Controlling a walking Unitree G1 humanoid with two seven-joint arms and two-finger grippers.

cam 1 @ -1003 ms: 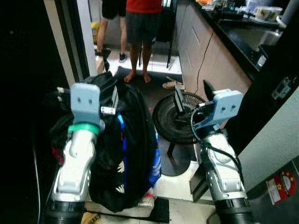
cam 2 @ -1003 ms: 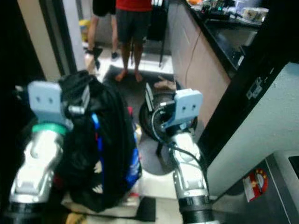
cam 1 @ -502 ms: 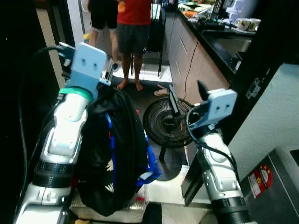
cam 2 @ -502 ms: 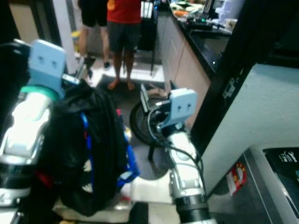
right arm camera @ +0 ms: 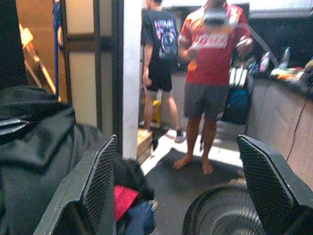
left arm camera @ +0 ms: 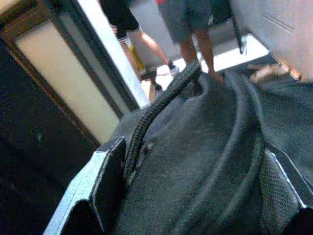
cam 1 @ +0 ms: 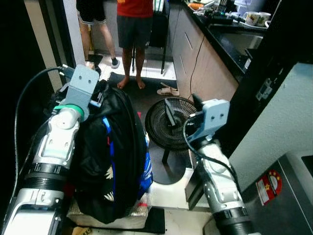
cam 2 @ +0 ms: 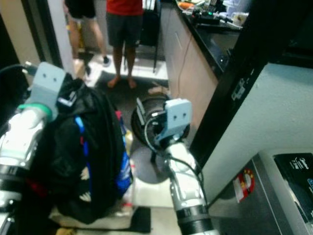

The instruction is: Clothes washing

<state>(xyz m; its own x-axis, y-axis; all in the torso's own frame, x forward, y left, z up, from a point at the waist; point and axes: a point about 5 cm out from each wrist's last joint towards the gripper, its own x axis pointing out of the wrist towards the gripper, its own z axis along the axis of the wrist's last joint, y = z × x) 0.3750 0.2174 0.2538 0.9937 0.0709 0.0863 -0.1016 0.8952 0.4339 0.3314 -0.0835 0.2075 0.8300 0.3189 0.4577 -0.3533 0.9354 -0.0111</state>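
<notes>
Left tool was open around the black laundry bag, resting on a box on the floor. Right tool stood apart, empty. Risk: bag slipping, or tipping into the floor fan.

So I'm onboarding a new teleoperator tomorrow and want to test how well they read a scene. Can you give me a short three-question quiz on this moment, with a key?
1. True or false: the right gripper is shut on the floor fan.
2. Which gripper has the black bag between its fingers?
A. left gripper
B. right gripper
C. both
3. Fill in: the two people stand on the floor beyond the ____.

Key:
1. False. Its fingers stand wide apart with nothing between them, and the fan lies past them.
2. A. In the left wrist view the bag's fabric and braided cord lie between its fingers.
3. Fan.
</notes>
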